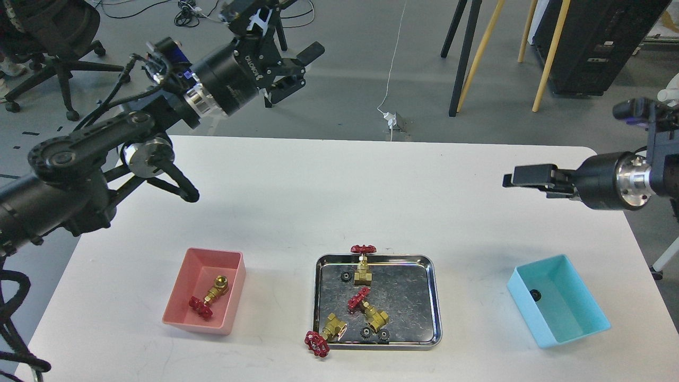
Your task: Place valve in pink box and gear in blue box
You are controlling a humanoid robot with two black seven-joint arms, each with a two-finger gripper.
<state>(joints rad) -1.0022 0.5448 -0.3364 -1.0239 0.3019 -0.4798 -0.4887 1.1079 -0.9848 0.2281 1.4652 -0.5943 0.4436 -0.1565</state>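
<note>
Head view: left of the steel tray (434, 297), the valve (209, 299) lies in the pink box (237, 297); right of it, the gear (536, 295) lies in the blue box (581, 289). The left gripper (289, 32) is spread empty above; the right gripper (522, 175) is empty too, but whether it is open I cannot tell.

pink box (180, 297), blue box (575, 323), brass valve (208, 298) w/ red wheel, black gear (535, 295), shiny steel tray (437, 302)

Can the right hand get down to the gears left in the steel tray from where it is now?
Probably yes. The right hand hangs above bare table, apart from the blue box, and nothing stands between it and the tray. The gears lie close beside a valve, which may crowd the fingers.
</note>
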